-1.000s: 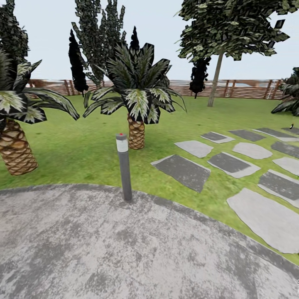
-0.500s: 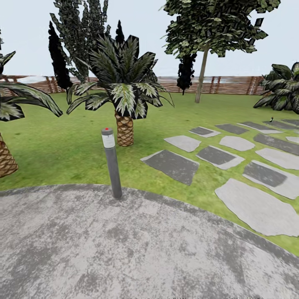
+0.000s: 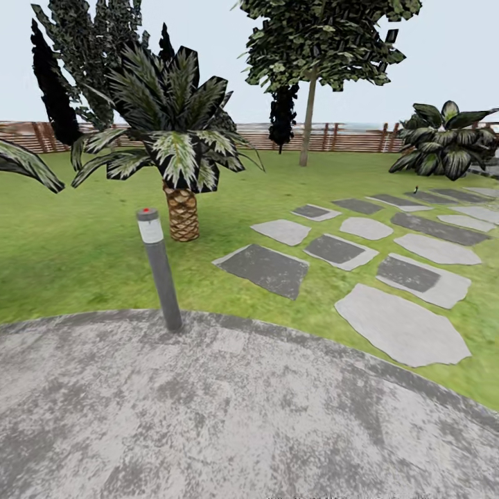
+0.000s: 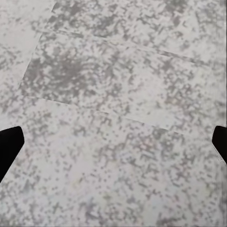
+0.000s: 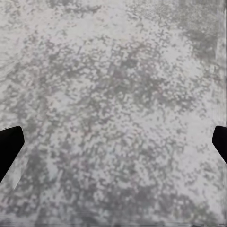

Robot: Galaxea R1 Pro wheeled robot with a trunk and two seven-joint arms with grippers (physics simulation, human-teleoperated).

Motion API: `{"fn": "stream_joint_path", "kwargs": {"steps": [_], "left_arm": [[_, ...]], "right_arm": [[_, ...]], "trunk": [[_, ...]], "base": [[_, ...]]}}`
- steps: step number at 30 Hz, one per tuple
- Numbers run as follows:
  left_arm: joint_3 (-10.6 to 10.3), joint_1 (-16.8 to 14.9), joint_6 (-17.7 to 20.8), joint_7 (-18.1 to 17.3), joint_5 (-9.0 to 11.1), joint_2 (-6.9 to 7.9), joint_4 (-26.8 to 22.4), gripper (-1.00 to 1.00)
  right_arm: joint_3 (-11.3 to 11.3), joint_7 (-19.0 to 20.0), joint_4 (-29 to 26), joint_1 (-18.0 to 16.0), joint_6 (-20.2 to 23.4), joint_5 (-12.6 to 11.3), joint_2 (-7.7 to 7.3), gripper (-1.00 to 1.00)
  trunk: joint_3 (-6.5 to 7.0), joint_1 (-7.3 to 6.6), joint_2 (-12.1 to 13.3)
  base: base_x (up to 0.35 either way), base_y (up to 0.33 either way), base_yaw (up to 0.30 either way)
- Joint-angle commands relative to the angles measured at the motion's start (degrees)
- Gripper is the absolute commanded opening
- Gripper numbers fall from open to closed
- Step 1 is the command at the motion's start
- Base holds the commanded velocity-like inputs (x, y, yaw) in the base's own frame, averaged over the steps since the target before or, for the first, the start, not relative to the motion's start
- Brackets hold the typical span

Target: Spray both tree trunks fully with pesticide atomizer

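**Pesticide atomizer a distant speck as robot stands on the paving**

The pesticide atomizer may be the tiny dark speck with a pale fleck (image 3: 416,188) lying well away among the far flat grey stepping stones (image 3: 403,326); it is too small to identify with certainty. The robot stands on a mottled grey stone terrace (image 3: 229,416), facing a green grass lawn (image 3: 76,242) ringed by a brown slatted wooden fence (image 3: 346,137). A grey bollard lamp with a white band and red cap (image 3: 159,267) rises at the terrace edge, near a short palm with a scaly brown trunk (image 3: 182,213). The left gripper (image 4: 113,144) and right gripper (image 5: 113,144) both hang released and empty over the paving, fingertips spread wide. Risks ahead, as judged: clipping the bollard when driving off, or mistaking the palm or the slim-trunked leafy tree (image 3: 308,114) for a target trunk.
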Motion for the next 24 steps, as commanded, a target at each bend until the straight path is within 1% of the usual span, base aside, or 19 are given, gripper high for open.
{"fn": "stream_joint_path", "kwargs": {"steps": [1, 18, 24], "left_arm": [[0.2, 0.0, -0.2, 0.0, 0.0, -0.01, 0.0, 1.0], [0.1, 0.0, -0.2, 0.3, 0.0, -0.19, 0.0, 1.0], [0.2, 0.0, -0.4, 0.4, 0.0, -0.09, 0.0, 1.0]], "right_arm": [[0.0, 0.0, 0.1, 0.0, -0.2, 0.0, 0.01, 1.0], [0.0, 0.0, 0.1, 0.0, -0.2, 0.0, 0.01, 1.0], [-0.1, 0.0, 0.1, 0.0, -0.2, 0.0, 0.01, 1.0]], "trunk": [[-0.08, -0.01, 0.0], [-0.67, -0.01, 0.0], [-0.88, -0.01, 0.0]], "base": [[0.0, 0.0, -0.273], [0.004, 0.0, -0.276], [0.191, 0.0, -0.276]]}}
